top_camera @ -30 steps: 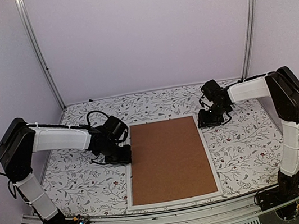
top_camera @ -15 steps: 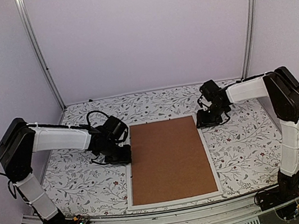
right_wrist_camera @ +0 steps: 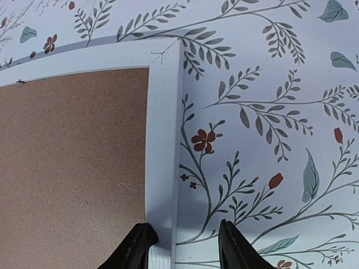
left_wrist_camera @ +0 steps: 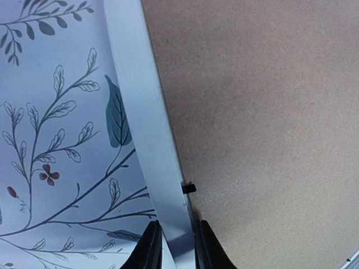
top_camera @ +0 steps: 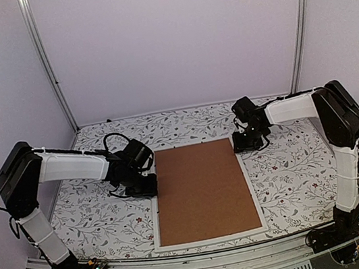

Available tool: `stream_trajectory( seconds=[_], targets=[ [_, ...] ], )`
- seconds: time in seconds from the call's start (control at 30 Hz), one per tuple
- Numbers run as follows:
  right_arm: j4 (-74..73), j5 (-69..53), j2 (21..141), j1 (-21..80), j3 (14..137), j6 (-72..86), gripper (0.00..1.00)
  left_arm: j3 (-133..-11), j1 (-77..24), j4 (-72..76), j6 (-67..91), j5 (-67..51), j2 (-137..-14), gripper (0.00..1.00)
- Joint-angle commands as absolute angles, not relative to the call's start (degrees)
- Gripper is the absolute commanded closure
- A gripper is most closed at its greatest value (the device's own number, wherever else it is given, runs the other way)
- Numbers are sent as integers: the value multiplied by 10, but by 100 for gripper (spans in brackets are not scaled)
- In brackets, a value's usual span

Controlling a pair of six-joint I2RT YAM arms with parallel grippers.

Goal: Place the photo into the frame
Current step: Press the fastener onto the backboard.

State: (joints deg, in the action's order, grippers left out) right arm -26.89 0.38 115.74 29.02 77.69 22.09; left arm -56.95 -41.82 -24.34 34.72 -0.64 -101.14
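The white frame lies flat mid-table with a brown backing board filling it. The photo is hidden. My left gripper is at the frame's left rail, about midway along it. In the left wrist view the gripper is shut on that white rail, one finger on each side, beside the board. My right gripper is at the frame's far right corner. In the right wrist view it stands open, straddling the right rail, with a gap on the tablecloth side.
A floral tablecloth covers the table on both sides of the frame. A small black tab sticks out from the rail over the board. Metal posts and plain walls close in the back and sides.
My right gripper has slid left and slightly away, onto the frame's far right corner. The left gripper has stayed put and the frame has turned slightly.
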Motion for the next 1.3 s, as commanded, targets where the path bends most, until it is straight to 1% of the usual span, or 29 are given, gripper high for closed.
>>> stream_trajectory(
  seconds=[0.0,0.57,0.7,0.87,1.13,1.27],
  targets=[
    [-299,29,1203,330,793,235,55,-555,-424,-226,334,-13,-1034,81],
    [-375,146,1272,391,866,249,55,-550,-432,-226,330,-7,-1039,82],
    [-382,160,1269,397,869,249,55,-549,-433,-228,330,-2,-1035,82],
    [-363,150,1196,391,833,247,55,-549,-433,-230,333,-1,-1030,80],
    [-360,95,1060,375,732,249,54,-549,-433,-229,336,-2,-1025,79],
    [-364,89,1025,375,692,258,54,-550,-432,-229,336,-2,-1023,79]
  ],
)
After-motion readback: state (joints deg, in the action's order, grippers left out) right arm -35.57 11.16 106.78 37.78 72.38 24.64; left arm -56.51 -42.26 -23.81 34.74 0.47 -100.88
